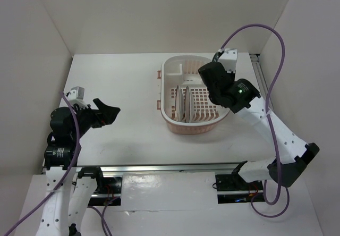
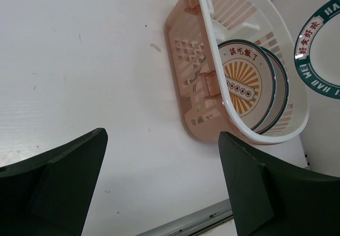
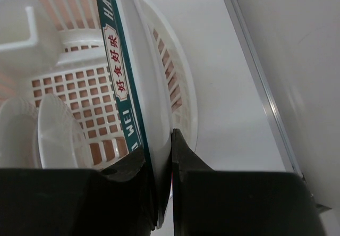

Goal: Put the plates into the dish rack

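A white table [image 1: 122, 140] fills the overhead view. Right of centre on it sits the oval pink-and-cream dish rack [image 1: 194, 129]. Over the rack's right half, the right gripper [image 3: 158, 159] has its fingers clenched on the rim of a teal-banded plate [image 3: 125, 60], held upright on edge. I cannot tell whether it touches the slotted floor. At the frame's left edge, the left gripper [image 2: 162, 135] is spread wide and holds nothing. In the rack's lower left, a sunburst plate [image 2: 241, 84] stands on edge, with a second plate [image 2: 281, 95] just beside it.
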Motion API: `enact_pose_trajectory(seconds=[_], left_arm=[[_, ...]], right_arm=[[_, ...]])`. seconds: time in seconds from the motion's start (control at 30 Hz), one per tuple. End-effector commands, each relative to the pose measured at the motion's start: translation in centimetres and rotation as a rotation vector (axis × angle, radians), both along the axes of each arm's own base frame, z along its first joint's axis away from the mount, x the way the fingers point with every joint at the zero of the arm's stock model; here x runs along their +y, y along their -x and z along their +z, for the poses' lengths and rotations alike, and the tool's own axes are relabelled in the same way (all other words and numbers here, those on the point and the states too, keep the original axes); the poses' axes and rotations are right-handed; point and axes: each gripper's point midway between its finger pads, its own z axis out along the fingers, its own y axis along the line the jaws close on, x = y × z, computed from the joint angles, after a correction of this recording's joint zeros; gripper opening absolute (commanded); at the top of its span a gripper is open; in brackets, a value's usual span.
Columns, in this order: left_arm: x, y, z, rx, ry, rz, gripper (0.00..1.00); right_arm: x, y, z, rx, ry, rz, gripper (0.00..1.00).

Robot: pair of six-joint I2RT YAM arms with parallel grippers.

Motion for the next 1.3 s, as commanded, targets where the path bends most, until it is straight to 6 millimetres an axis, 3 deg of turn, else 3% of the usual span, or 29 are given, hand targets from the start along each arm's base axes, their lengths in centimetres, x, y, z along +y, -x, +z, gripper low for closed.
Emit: enact_pose_trajectory(seconds=[0.0, 0.17, 0.4, 0.73, 1.27], left_arm=[[0.2, -0.1, 0.7, -0.043, -0.026, -0.001, 0.99], [0.3, 0.0, 0.5, -0.033, -0.028, 0.008, 0.99], [0.3, 0.0, 0.5, -0.033, -0.028, 0.008, 0.99], [0.3, 0.0, 0.5, -0.033, -0.028, 0.008, 0.99], [0.1, -0.1, 0.7, -0.033, -0.030, -0.001, 0.99]], right_arm=[[0.2, -0.3, 0.5, -0.065, -0.047, -0.030, 0.00], [1.9, -0.4, -2.0, -0.020, -0.040, 0.007, 0.00], [2.9, -0.6, -5.6, 0.034, -0.037, 0.040, 0.00], [3.9, -1.0, -6.9, 0.050, -0.061, 0.068, 0.00], [3.9, -0.5, -10.3, 0.103, -0.072, 0.070, 0.00]])
